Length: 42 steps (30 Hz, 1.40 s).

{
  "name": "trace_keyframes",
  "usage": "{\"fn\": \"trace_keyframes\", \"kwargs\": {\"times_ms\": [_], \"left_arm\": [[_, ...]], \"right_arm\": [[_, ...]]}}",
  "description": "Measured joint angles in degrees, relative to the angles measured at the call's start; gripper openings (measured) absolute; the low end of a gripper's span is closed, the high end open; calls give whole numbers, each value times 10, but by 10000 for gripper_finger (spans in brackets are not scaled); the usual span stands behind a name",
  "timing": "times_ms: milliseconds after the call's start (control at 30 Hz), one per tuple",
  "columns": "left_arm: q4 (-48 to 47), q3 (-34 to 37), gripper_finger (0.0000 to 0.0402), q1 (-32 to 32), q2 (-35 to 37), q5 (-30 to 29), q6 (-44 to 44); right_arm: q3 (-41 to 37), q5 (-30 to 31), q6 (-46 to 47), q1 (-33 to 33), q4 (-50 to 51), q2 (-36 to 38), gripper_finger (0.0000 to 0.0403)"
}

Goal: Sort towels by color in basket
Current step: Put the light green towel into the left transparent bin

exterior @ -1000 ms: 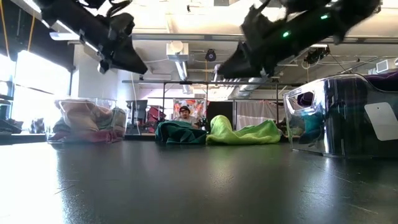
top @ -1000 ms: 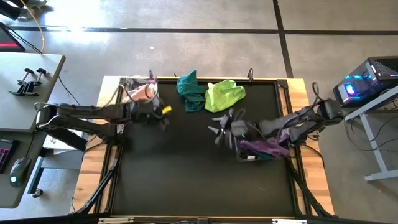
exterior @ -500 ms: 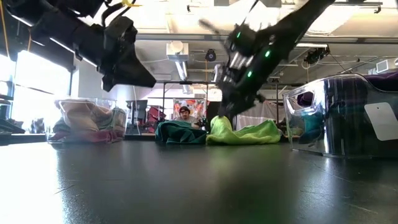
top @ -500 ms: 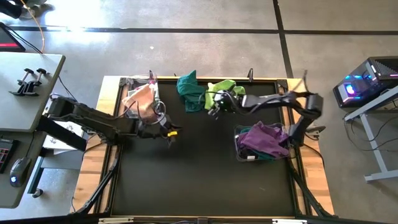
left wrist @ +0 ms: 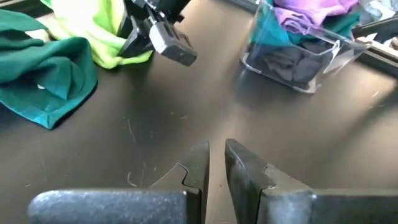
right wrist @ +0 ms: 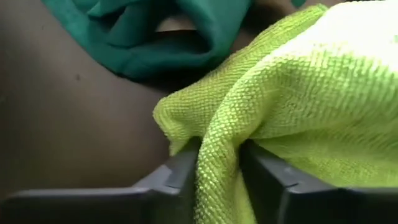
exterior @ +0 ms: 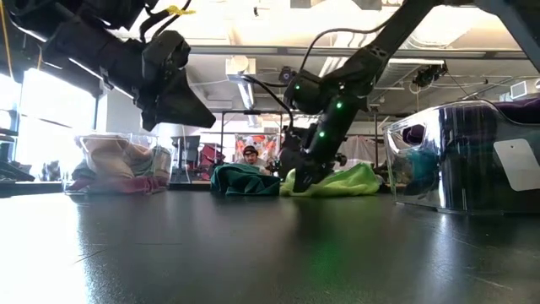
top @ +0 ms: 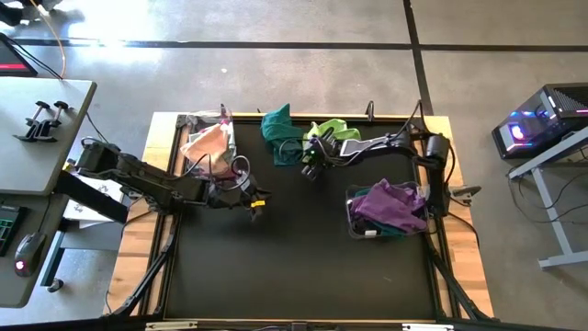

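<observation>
A black mat (top: 303,257) covers a wooden table (top: 136,244) that stands on a grey concrete floor, with a desk to one side and a computer case lit blue (top: 540,119) to the other; the low view looks past the mat into a workshop where a person (exterior: 251,154) sits far back. No brand or writing can be read anywhere; a blank white label (exterior: 516,164) sits on the side of one bin. Two clear plastic bins stand on the mat: the left bin (top: 208,143) at the far left corner holds peach and pink cloths, and the right bin (top: 387,211) near the right edge holds a purple towel (top: 393,202) on top, with teal and dark grey cloths under it in the left wrist view. Two towels lie loose at the far edge between the bins, just beside each other: one teal towel (top: 279,135) and one lime towel (top: 333,134). The right gripper (top: 312,160) is down at the near corner of the lime towel, and in the right wrist view its two fingers (right wrist: 180,171) pinch a fold of that cloth between them. The left gripper (top: 257,203) hovers over bare mat in front of the left bin, its fingers (left wrist: 199,165) nearly together with only a thin gap and nothing in them.
</observation>
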<state>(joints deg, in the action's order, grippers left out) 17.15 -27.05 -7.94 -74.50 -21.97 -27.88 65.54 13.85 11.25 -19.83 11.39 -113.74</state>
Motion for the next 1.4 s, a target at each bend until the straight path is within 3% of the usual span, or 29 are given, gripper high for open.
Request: {"fn": "trace_keyframes", "kwargs": {"times_ms": [100, 167, 400, 667, 733, 800, 967, 1067, 1267, 1400], "left_arm": [[3, 0, 39, -5, 2, -13, 8], [10, 0, 39, -16, 3, -29, 20], [69, 0, 39, -77, 4, -126, 131], [208, 0, 11, -208, -1, -274, 351], [240, 0, 3, -229, -9, -286, 397], [264, 0, 2, -239, -19, -271, 424], [314, -1, 13, -228, -38, -142, 431], [335, -1, 30, -214, -55, -81, 441], [373, -16, 105, -182, -129, -36, 454], [377, -62, 172, -156, -196, -31, 467]], "right_arm": [[-2, -8, 3, 12, 12, 12, 30], [-6, 10, 3, 37, 21, 28, 12], [-6, 111, 12, 165, 28, 121, 7], [-9, 131, -20, 300, 14, 250, 8], [-21, 130, -32, 321, -2, 270, 5], [-40, 121, -37, 336, -42, 277, 5], [-135, 65, -61, 357, -235, 268, 9], [-201, 74, -45, 368, -333, 257, 7], [-280, 59, -11, 371, -518, 228, 7], [-277, 38, -11, 368, -542, 206, 8]]}}
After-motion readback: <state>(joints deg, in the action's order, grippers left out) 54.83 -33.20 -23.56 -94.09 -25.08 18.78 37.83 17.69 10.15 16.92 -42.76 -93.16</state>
